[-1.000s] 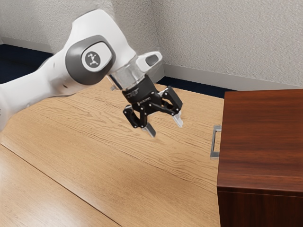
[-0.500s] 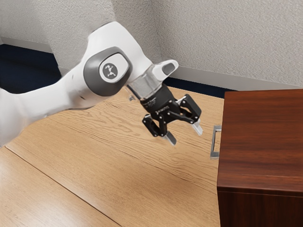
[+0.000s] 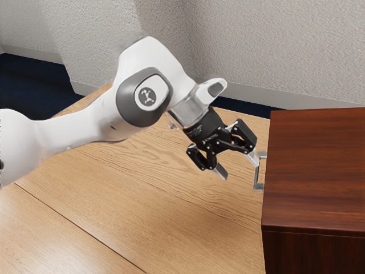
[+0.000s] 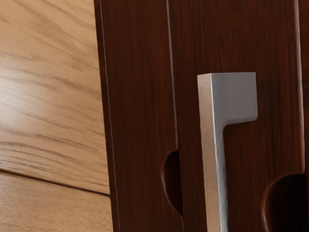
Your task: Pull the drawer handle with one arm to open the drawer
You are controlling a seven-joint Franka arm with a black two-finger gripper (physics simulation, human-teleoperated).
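A dark brown wooden cabinet (image 3: 316, 171) stands on the table at the exterior view's right. Its metal drawer handle (image 3: 259, 171) sticks out from the face turned toward the arm. My black gripper (image 3: 238, 165) is open just beside the handle, one fingertip close to its upper end and nothing between the fingers. In the wrist view the drawer front (image 4: 140, 96) is close ahead, with the grey handle (image 4: 217, 135) running along it. The drawer looks flush with the cabinet.
A light wooden table (image 3: 114, 194) stretches under the arm. Grey textured walls (image 3: 274, 40) meet in a corner behind the arm, with dark floor below them. The white arm (image 3: 114, 114) spans the exterior view's left half.
My arm has swung toward the exterior view's right, carrying the open gripper from mid-table up to the drawer handle. The cabinet has not moved.
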